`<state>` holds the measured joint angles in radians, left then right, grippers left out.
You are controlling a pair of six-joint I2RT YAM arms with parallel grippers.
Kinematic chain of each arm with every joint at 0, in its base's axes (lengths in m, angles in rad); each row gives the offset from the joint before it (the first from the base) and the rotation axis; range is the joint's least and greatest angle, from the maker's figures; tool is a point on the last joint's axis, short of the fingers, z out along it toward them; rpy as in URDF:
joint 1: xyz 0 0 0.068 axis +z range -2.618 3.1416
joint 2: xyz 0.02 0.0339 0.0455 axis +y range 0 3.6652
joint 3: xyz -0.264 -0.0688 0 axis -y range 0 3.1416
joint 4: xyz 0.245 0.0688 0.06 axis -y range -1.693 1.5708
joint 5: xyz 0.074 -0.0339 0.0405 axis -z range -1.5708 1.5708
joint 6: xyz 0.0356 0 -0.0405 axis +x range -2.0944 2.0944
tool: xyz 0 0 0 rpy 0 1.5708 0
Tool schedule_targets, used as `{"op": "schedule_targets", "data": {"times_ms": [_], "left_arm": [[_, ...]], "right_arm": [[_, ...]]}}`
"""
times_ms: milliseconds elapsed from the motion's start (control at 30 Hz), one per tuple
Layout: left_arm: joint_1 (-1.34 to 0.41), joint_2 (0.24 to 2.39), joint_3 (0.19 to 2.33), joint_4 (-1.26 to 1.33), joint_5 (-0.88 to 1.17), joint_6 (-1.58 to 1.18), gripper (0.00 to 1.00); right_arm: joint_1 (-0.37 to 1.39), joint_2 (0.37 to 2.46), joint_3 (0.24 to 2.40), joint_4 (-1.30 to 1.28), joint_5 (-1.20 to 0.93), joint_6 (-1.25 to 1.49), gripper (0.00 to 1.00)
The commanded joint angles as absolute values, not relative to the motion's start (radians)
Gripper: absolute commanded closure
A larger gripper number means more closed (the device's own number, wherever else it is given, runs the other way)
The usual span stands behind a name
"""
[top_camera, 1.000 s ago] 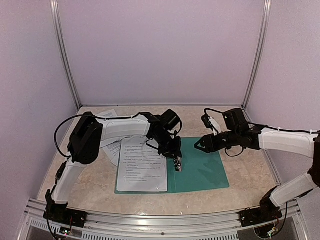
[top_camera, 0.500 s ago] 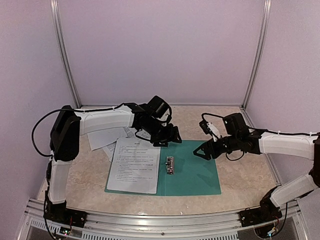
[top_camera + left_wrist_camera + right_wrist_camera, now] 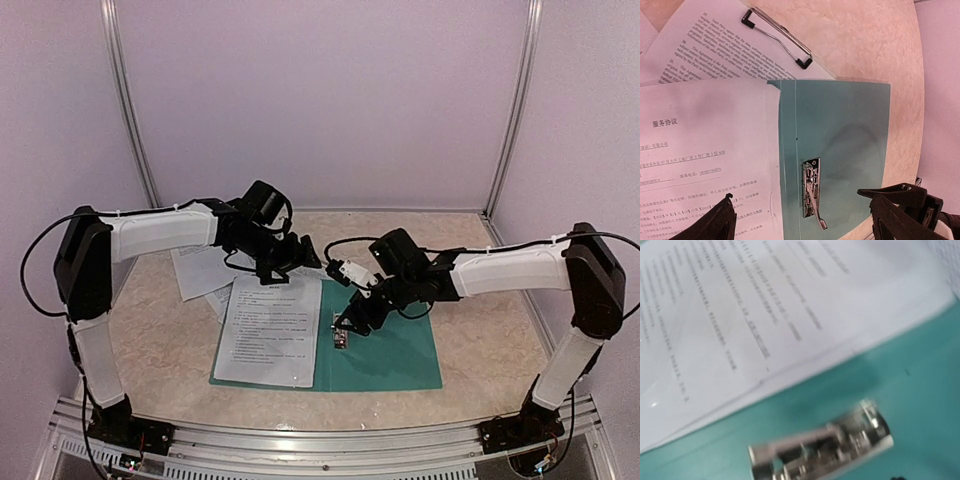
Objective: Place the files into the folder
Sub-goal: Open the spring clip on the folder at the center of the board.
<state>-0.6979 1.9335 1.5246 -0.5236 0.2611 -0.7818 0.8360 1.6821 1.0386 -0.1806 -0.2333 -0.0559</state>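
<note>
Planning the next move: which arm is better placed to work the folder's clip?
Right. The right claw hangs just over the clip at the spine of the folder, and the clip shows at the bottom of its wrist view. The left claw sits open near the far edge of the sheet.

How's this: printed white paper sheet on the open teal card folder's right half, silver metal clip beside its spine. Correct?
Left half, not right: the top external view shows the printed white paper sheet there on the open teal card folder, silver metal clip beside its spine.
</note>
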Motion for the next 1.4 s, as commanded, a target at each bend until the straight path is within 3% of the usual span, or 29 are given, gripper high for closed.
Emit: {"op": "schedule_targets", "data": {"times_ms": [0,167,500,667,1000,1367], "left_arm": [[-0.645,1.831,1.452,-0.516,0.242,-0.806,0.09],[-0.610,1.778,1.402,-0.512,0.252,-0.806,0.07],[-0.603,1.772,1.382,-0.500,0.275,-0.802,0.07],[-0.601,1.780,1.380,-0.499,0.283,-0.798,0.08],[-0.601,1.783,1.374,-0.498,0.290,-0.787,0.08],[-0.601,1.770,1.355,-0.505,0.284,-0.762,0.08]], "right_arm": [[0.899,1.781,1.137,-0.254,-0.172,-0.174,0.25],[0.919,1.874,1.213,-0.287,-0.130,-0.203,0.33],[0.919,1.905,1.272,-0.338,-0.130,-0.231,0.75],[0.911,1.901,1.280,-0.342,-0.111,-0.230,0.80],[0.851,1.918,1.339,-0.344,-0.102,-0.232,0.76],[0.751,1.996,1.409,-0.318,-0.080,-0.226,0.54]]}}
